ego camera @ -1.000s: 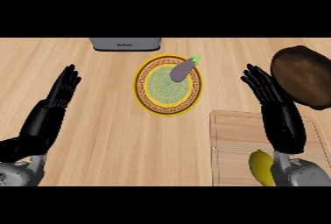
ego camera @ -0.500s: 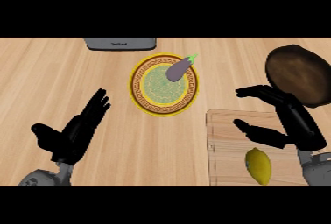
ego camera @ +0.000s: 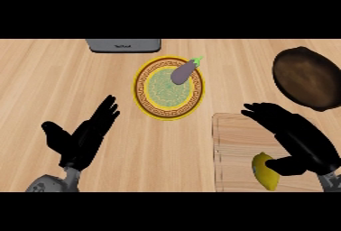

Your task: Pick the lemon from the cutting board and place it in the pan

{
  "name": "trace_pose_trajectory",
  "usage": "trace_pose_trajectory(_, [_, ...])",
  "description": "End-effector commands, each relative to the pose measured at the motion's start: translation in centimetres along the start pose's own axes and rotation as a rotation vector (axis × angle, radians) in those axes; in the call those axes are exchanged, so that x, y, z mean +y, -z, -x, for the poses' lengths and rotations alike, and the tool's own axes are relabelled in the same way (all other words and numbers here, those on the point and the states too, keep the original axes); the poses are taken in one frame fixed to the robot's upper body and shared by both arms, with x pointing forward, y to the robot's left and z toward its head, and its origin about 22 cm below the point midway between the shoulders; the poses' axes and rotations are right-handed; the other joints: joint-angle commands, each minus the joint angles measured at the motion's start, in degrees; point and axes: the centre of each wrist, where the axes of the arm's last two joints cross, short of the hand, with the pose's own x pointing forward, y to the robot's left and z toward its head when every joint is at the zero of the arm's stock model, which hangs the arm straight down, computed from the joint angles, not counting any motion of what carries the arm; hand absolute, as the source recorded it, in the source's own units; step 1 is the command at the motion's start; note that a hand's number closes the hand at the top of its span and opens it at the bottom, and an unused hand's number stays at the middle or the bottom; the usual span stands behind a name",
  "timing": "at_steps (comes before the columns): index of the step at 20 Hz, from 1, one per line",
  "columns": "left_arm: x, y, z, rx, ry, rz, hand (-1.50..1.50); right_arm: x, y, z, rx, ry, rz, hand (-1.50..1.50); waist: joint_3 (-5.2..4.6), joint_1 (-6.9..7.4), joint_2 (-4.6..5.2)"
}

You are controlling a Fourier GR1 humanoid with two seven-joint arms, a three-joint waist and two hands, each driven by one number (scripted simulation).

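The yellow lemon [ego camera: 265,171] lies on the wooden cutting board [ego camera: 233,149] at the lower right. My right hand [ego camera: 296,135] hovers over the board just right of the lemon, fingers spread and open, thumb partly over the fruit. The dark brown pan [ego camera: 310,76] sits at the upper right, past the board. My left hand [ego camera: 83,137] stays open at the lower left, fingers pointing up and away.
A yellow patterned plate [ego camera: 168,88] in the middle carries a purple eggplant [ego camera: 185,72] on its upper right part. A grey appliance [ego camera: 124,44] sits at the counter's far edge, upper left.
The right hand has turned and come down toward the lemon, partly covering it. The left hand has tilted and shifted right. The view has barely moved; the plate and pan sit about as high as before.
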Motion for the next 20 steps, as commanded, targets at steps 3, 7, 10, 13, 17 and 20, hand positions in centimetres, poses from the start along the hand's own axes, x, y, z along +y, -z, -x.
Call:
trace_pose_trajectory(3, [0.4, -0.1, 0.3, 0.003, 0.008, 0.006, 0.00, 0.2, -0.9, -1.1, 0.226, -0.423, -0.333, -1.50, -0.26, 0.98, -0.21])
trace_pose_trajectory(7, [-1.0, 0.3, -0.4, 0.014, -0.002, 0.045, 0.00, 2.2, -0.1, -5.5, 0.321, -0.537, -0.479, -1.50, -0.07, 1.24, -0.11])
trace_pose_trajectory(10, [-1.2, 0.1, 0.5, 0.033, -0.011, 0.028, 0.00, 3.8, 0.0, -8.4, 0.365, -0.600, -0.629, -1.50, -0.05, 1.08, -0.13])
trace_pose_trajectory(13, [-0.9, 0.4, 0.1, 0.011, -0.008, 0.024, 0.00, 5.0, 1.0, -11.2, 0.415, -0.672, -0.716, -1.50, 0.07, 0.79, 0.01])
trace_pose_trajectory(17, [-1.1, 1.1, -0.8, -0.001, -0.009, 0.021, 0.00, 6.6, 2.9, -14.7, 0.495, -0.669, -0.738, -1.50, 0.26, 0.41, 0.12])
trace_pose_trajectory(20, [0.0, 1.7, -0.2, 0.001, -0.009, -0.005, 0.00, 6.0, 2.1, -16.1, 0.491, -0.646, -0.734, -1.50, 0.28, -0.11, 0.10])
